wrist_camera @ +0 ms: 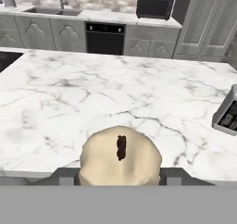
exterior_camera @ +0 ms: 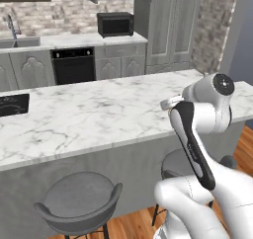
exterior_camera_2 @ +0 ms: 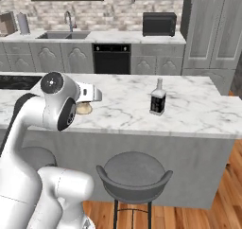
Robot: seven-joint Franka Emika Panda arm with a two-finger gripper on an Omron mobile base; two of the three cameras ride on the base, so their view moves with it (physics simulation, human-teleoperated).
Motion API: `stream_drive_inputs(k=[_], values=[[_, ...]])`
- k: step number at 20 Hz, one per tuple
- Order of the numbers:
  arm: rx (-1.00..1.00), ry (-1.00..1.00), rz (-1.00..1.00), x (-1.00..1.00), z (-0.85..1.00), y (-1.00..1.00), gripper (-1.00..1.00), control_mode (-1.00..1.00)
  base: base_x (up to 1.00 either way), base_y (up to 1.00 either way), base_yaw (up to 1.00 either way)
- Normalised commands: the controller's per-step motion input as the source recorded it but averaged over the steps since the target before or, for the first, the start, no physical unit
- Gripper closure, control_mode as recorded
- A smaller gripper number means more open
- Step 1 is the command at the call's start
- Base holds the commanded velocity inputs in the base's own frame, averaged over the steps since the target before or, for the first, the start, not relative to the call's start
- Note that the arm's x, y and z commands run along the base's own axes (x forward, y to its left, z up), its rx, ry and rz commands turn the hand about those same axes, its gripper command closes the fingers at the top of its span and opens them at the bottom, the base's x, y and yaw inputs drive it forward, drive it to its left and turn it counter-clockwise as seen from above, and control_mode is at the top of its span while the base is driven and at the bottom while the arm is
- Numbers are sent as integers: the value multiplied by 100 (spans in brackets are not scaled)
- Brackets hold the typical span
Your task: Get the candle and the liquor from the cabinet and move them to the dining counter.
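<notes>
The tan candle (wrist_camera: 120, 156) stands near the front edge of the white marble dining counter (exterior_camera_2: 189, 112). My gripper (exterior_camera_2: 85, 105) is around it, with dark fingers (wrist_camera: 60, 176) hugging both sides, shut on it. In the right base view the candle (exterior_camera_2: 84, 109) shows under my hand, touching the counter top. The dark liquor (exterior_camera_2: 158, 98) bottle stands upright on the same counter, to the candle's right and apart from it. Its lower part shows at the hand view's right edge (wrist_camera: 227, 113). The grey cabinet (exterior_camera_2: 212, 24) with tall panelled doors is at the back right, doors closed.
Round grey bar stools (exterior_camera_2: 134, 173) (exterior_camera: 79, 198) stand in front of the counter. A black cooktop (exterior_camera: 12, 104) is set into its left end. Behind are a brick-backed worktop with a sink (exterior_camera_2: 61, 34), a black oven (exterior_camera_2: 111, 57) and a black microwave (exterior_camera_2: 159, 23).
</notes>
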Motion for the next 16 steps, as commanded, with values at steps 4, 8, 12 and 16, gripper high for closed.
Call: stream_drive_inputs(k=[4, 8, 12, 16], values=[[0, 1, 0, 44, -35, 0, 100, -100, 0, 0, 0], [0, 2, 0, 46, -33, 0, 100, -100, 0, 0, 0], [0, 1, 0, 48, -29, 0, 100, -100, 0, 0, 0], [0, 0, 0, 40, -29, 0, 100, -100, 0, 0, 0]])
